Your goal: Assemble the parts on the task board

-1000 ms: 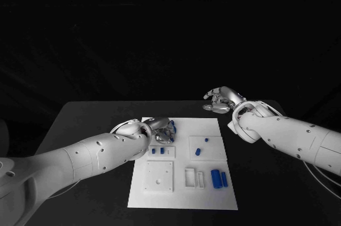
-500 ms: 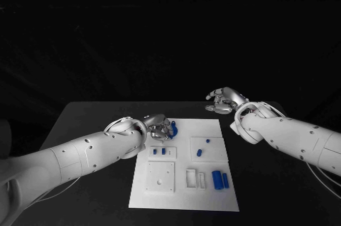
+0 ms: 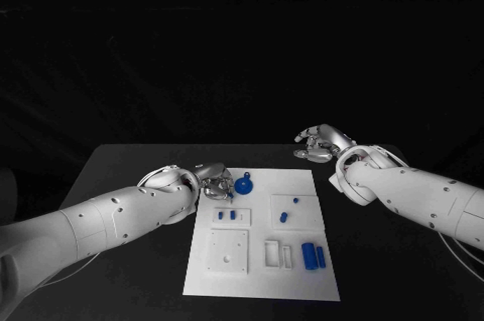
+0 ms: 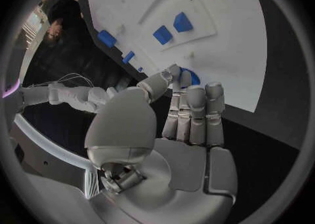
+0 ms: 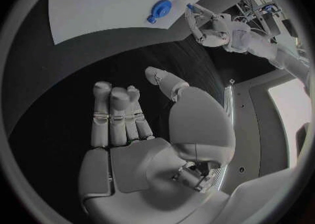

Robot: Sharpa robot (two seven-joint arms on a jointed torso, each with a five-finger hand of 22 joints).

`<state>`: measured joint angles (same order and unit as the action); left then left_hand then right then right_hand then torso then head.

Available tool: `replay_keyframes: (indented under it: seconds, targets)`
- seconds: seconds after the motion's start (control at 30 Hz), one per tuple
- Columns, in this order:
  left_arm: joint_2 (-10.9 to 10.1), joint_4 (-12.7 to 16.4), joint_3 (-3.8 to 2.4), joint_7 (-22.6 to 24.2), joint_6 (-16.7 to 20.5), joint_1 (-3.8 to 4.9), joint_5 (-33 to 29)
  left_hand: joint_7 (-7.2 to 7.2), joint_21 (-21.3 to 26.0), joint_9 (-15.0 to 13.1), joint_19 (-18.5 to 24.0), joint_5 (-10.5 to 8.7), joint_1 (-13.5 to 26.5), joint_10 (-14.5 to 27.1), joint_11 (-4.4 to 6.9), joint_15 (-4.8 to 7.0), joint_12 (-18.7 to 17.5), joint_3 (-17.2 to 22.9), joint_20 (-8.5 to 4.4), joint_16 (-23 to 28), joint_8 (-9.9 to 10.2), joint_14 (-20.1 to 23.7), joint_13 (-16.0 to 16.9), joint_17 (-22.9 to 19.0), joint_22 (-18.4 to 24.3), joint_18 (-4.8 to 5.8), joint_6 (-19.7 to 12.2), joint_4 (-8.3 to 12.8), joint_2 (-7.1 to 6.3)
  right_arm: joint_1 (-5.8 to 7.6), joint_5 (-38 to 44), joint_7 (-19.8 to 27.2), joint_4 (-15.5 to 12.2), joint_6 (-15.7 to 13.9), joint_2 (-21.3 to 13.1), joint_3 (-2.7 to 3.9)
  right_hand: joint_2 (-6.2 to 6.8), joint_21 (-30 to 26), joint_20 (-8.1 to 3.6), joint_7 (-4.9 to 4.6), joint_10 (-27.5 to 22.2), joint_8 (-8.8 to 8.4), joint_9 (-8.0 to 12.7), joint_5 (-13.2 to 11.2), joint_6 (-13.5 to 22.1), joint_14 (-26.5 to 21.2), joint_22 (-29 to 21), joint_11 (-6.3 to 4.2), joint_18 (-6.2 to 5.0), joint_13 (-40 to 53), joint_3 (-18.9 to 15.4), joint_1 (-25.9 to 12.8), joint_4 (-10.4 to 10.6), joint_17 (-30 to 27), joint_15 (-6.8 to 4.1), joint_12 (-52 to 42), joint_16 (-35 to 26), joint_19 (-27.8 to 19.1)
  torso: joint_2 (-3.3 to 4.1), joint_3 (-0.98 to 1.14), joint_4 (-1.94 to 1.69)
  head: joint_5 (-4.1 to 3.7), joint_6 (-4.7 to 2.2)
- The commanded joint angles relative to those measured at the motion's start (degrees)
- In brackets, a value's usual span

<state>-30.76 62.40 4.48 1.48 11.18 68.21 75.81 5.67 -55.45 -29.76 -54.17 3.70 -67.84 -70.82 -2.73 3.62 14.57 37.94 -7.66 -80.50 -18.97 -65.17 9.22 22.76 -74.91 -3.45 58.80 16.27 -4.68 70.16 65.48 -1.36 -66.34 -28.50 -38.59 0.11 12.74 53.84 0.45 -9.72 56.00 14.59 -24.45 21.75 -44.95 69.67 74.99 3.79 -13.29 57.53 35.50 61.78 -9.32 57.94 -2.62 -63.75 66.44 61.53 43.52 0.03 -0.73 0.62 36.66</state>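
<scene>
Head view. The flat white rectangular task board is being shown with most of its small blue plastic parts lying loose or seated in shallow recesses: two short blue pegs just below the left hand, a blue oblong piece with a small blue stud further toward the right arm, and two blue cylinders at the board's near end, their long axes running along the board's length. A round blue disc-shaped part with a small tab is lying on the board's far end, just beside the left hand's fingertips; its tab is pointing away from the robot. Whether the fingers are touching it cannot be told. Assembly is being judged as early, with most pieces unplaced. The right hand is being held off the board, over bare black table, fingers loosely curled on nothing.

Left wrist view. The left hand's fingers are being held bent and pressed together, thumb alongside, a small blue part gripped between thumb and fingertips; the blue disc is peeking out just beyond the fingertips.

Right wrist view. The right hand's fingers are being held together and part bent, empty; the disc is lying well beyond them, tab pointing toward the board's edge.
</scene>
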Motion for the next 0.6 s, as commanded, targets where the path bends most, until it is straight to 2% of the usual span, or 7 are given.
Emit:
replay_keyframes:
  seconds: [0.03,0.6]
  targets:
    - [0.16,-0.47,-0.02,-0.34,-1.93,0.09,1.89,0.09,-0.32,-0.05,-0.40,0.34,-0.22,-0.52,0.03,0.10,-0.30,0.24,-1.46,-0.27,-0.16,-0.49,0.08,-0.08,-1.06,-2.52,0.45,0.04,0.33,-0.01,0.16,0.43,-0.07,0.26,-0.02,0.02,-0.37,-0.12,-0.16,-0.40,-0.11,0.39,0.09,0.08,-0.09,0.22,1.06,-0.22,-1.71,-0.07,0.01,-0.33,-0.28,-0.08,-0.16,-0.37,0.31,0.05,0.05,-0.04,0.01,-0.01,0.09]
    - [1.37,-2.63,0.07,-0.30,-3.24,0.04,2.17,0.09,-0.36,-0.02,-0.41,0.32,-0.23,-0.59,0.04,0.11,-0.40,0.27,-1.48,-0.29,-0.12,-0.49,0.09,-0.10,-1.06,-2.50,0.47,0.03,0.40,-0.02,0.16,0.44,-0.02,0.29,0.16,0.02,-0.39,-0.12,-0.17,-0.40,-0.10,0.39,0.10,0.08,-0.09,0.24,1.05,-0.22,-1.71,-0.13,0.03,-0.32,-0.31,-0.09,-0.17,-0.40,0.31,0.07,0.05,0.03,0.12,0.24,0.33]
